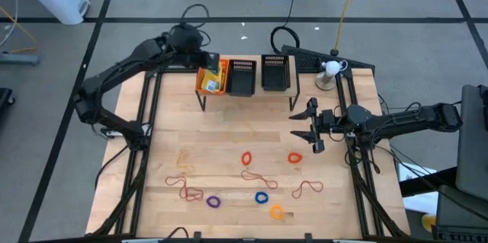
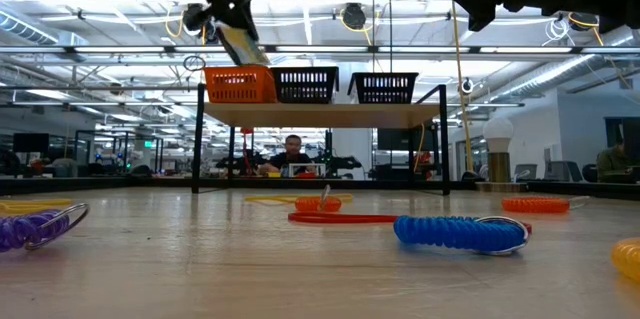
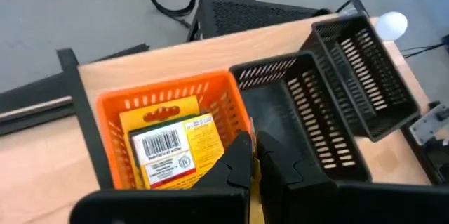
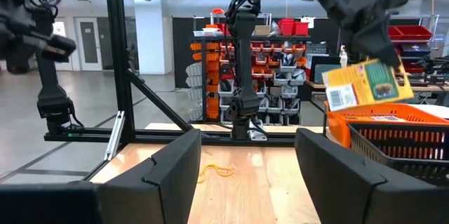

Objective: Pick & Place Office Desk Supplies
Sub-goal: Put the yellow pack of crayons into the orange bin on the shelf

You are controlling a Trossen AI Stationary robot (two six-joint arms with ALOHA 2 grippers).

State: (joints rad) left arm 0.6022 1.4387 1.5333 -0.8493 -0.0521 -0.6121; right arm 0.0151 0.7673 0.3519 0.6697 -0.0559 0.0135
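left hand (image 4: pixel 358 24): clamped on flat yellow-orange packet with green label (image 4: pixel 367 83), over orange mesh tray (image 1: pixel 213 78)
handling: likely light, thin, slippery; best gripped by edge
right hand (image 1: pixel 311 129): fingers apart, idle

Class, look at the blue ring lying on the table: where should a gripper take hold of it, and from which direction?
Grip the blue ring across one side of its band, descending from above: it lies flat with an open centre, clear of the purple ring and orange ring.

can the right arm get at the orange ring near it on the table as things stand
Probably yes. The right gripper hangs open and empty above the table, and the orange ring lies just in front of it on bare wood, with nothing over or against it. The left gripper is far off at the orange tray.
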